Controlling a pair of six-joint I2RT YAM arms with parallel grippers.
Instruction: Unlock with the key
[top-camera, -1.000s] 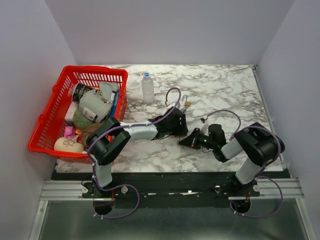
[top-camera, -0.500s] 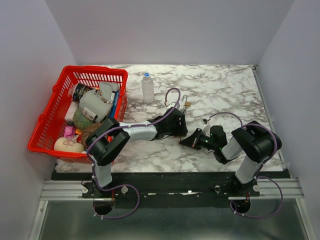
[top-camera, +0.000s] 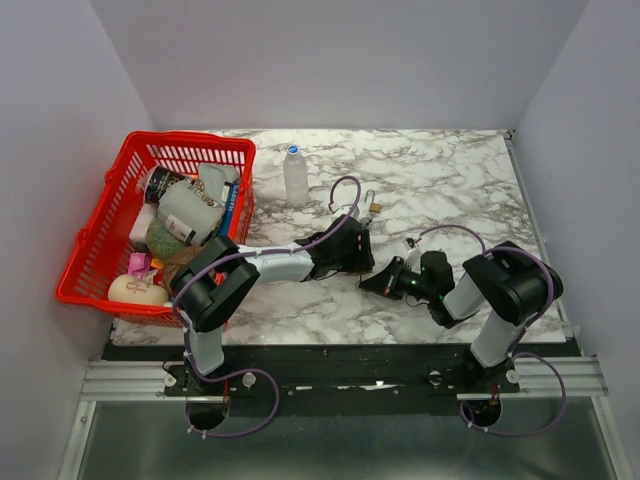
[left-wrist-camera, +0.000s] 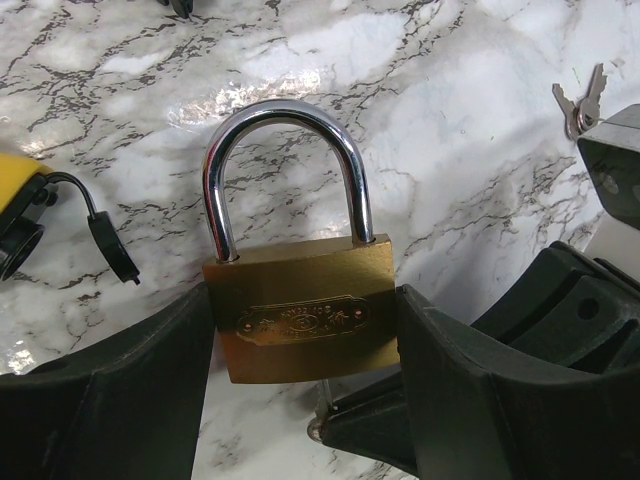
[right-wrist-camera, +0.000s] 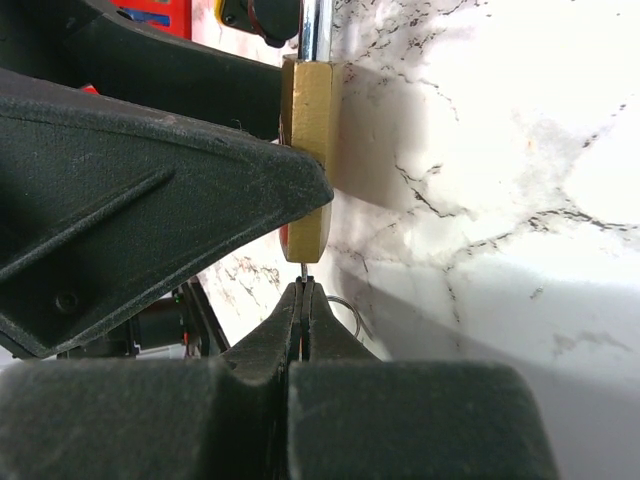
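A brass padlock (left-wrist-camera: 300, 320) with a closed steel shackle (left-wrist-camera: 285, 110) stands upright between the black fingers (left-wrist-camera: 150, 385) of my left gripper (left-wrist-camera: 305, 335), which press on both its sides. In the right wrist view the padlock (right-wrist-camera: 305, 110) shows edge-on. My right gripper (right-wrist-camera: 303, 292) is shut on the key (right-wrist-camera: 303, 268), whose thin blade meets the padlock's underside. The key's ring (right-wrist-camera: 345, 308) hangs beside the fingertips. In the left wrist view the key blade (left-wrist-camera: 325, 395) shows just below the lock. From above, the left gripper (top-camera: 352, 245) and right gripper (top-camera: 372, 283) meet mid-table.
A red basket (top-camera: 100, 260) full of goods sits at the left. A clear bottle (top-camera: 295, 175) stands behind the grippers. Spare keys (left-wrist-camera: 580, 100) lie on the marble beyond the lock. A yellow-and-black object (left-wrist-camera: 20, 215) with a cable lies to the left.
The right arm has shifted only slightly. The padlock and the left arm have not moved.
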